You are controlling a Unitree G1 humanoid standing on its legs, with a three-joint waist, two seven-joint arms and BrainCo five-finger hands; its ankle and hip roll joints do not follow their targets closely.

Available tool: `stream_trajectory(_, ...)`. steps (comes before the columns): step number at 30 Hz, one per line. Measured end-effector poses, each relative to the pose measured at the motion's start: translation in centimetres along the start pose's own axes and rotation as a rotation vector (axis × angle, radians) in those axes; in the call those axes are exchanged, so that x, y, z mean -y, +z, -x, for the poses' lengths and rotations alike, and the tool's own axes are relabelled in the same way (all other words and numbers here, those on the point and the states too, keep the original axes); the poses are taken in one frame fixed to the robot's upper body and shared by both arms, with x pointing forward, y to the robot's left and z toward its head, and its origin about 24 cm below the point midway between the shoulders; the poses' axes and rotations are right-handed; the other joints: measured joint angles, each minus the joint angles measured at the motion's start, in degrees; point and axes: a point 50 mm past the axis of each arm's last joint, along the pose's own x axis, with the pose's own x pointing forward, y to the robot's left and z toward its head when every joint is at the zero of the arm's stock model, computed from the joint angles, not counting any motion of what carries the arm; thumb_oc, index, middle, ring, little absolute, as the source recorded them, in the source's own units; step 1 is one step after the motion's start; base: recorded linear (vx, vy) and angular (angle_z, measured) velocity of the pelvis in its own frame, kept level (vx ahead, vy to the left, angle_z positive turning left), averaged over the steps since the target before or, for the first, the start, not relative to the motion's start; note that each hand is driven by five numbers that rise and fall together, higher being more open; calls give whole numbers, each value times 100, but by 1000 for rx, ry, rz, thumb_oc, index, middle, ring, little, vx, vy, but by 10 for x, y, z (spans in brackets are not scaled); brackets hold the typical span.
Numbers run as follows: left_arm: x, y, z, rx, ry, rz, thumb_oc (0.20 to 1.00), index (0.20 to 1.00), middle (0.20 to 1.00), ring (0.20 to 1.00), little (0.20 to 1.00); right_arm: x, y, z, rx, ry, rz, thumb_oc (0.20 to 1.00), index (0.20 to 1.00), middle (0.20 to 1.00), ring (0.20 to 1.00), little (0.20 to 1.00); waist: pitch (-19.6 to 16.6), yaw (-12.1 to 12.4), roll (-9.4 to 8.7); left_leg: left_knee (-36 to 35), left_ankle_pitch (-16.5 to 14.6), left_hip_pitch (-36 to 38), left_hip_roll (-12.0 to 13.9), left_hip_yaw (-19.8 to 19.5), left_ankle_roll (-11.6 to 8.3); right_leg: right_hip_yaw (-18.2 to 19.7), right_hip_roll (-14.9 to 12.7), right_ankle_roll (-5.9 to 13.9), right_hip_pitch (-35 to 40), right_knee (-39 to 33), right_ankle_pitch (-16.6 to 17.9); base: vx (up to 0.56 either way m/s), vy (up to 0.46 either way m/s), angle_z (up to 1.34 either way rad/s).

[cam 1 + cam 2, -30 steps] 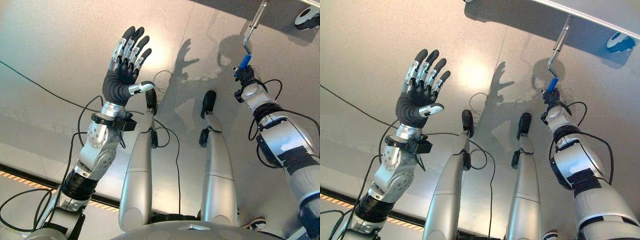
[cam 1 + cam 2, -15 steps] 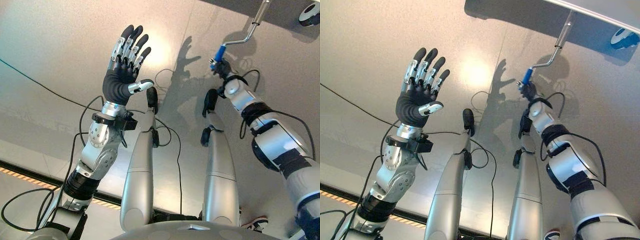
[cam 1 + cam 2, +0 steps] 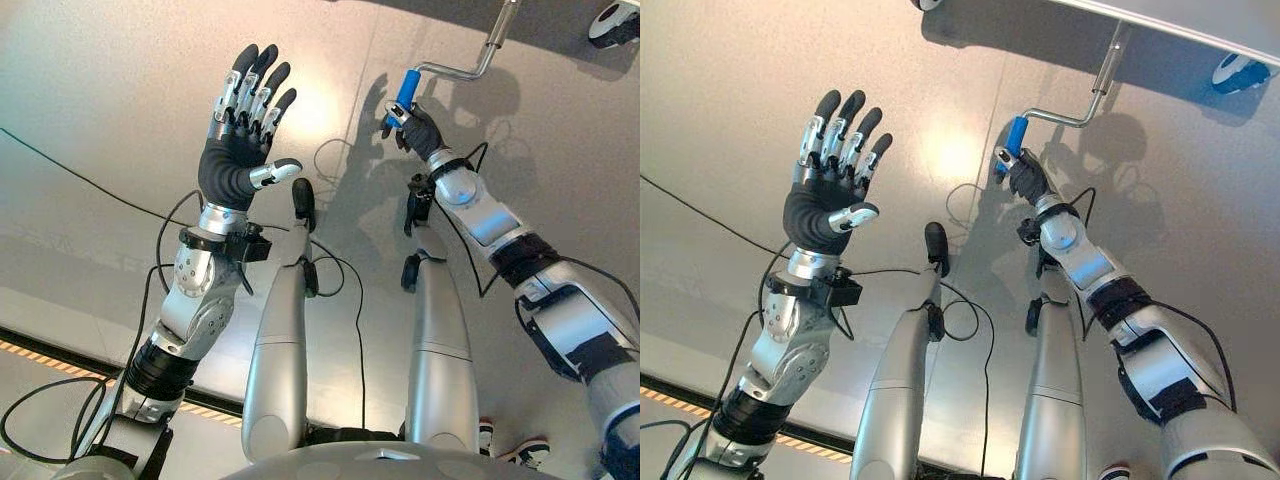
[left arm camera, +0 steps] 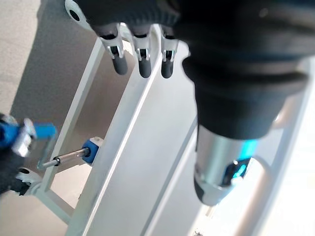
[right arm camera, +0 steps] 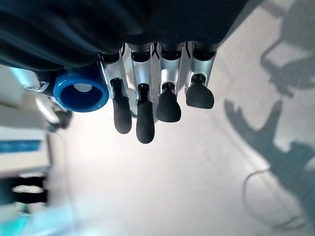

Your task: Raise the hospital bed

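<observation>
The right robot hand [image 3: 418, 125] is curling its fingers around the blue grip [image 3: 404, 88] of the bed's metal crank handle [image 3: 462, 70], which is reaching down from the hospital bed frame [image 3: 1180, 25] above the grey floor [image 3: 120, 90]. The left robot hand [image 3: 240, 130] is hovering well apart, fingers spread wide and holding nothing.

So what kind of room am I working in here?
Probably a clinical or care-training room, though little of it shows. The right hand grips the blue handle of a metal crank running under a white bed frame, above a smooth grey floor.
</observation>
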Motion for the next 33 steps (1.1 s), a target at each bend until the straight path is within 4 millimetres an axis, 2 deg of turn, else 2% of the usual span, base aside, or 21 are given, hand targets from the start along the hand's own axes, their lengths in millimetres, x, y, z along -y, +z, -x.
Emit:
stream_trajectory(2,-1,0,2,0,-3,-3,1000,1000,1000,1000,1000,2,2,13,39,-24,-125,200,200,200,200,200,5,5,12,-12,-1,-4,-19,-3,0,3,-17,12,-3,7,-14,-1,-25,5)
stream_trajectory(5,-8,0,14,-31,16,-27,1000,1000,1000,1000,1000,6,3,33,92,-72,-277,200,200,200,200,200,12,-161,19,-27,-8,-4,-47,-6,12,1,-45,34,-1,15,-45,0,-7,4)
stream_trajectory(10,-16,2,25,-57,18,-57,1000,1000,1000,1000,1000,12,-2,59,153,-160,-477,200,200,200,200,200,15,-168,14,-69,-14,-3,-59,25,18,37,-44,45,-42,7,-52,0,-3,-1)
stream_trajectory(12,-21,7,26,-44,27,-72,1000,1000,1000,1000,1000,20,0,64,182,-203,-502,200,200,200,200,200,18,-193,9,-72,-15,-3,-74,23,23,32,-63,50,-31,1,-52,-1,-17,2)
stream_trajectory(15,-25,12,27,-28,37,-70,1000,1000,1000,1000,1000,22,-5,69,186,-252,-556,200,200,200,200,200,33,-301,-21,-66,-18,7,-81,24,35,34,-67,67,-5,-21,-48,-3,-52,2)
stream_trajectory(20,-20,15,29,-17,13,-53,1000,1000,1000,1000,1000,21,-10,74,192,-310,-705,200,200,200,200,200,42,-413,-76,-71,-32,53,-92,42,57,72,-60,97,56,-104,-6,-3,-35,-3)
stream_trajectory(26,-22,18,29,-8,21,-63,1000,1000,1000,1000,1000,27,-20,78,149,-386,-681,200,200,200,200,200,48,-517,-160,-80,-79,165,-98,151,100,169,-54,135,168,-226,46,6,-39,-5)
stream_trajectory(30,-25,21,28,6,34,-72,1000,1000,1000,1000,1000,29,-26,78,106,-442,-586,200,200,200,200,200,49,-561,-188,-83,-97,219,-101,176,117,185,-55,164,257,-324,83,2,-6,-1)
stream_trajectory(33,-22,24,29,15,23,-71,1000,1000,1000,1000,1000,38,-35,81,56,-480,-399,200,200,200,200,200,48,-574,-265,-83,-110,223,-107,195,137,204,-56,185,299,-423,133,0,0,0)
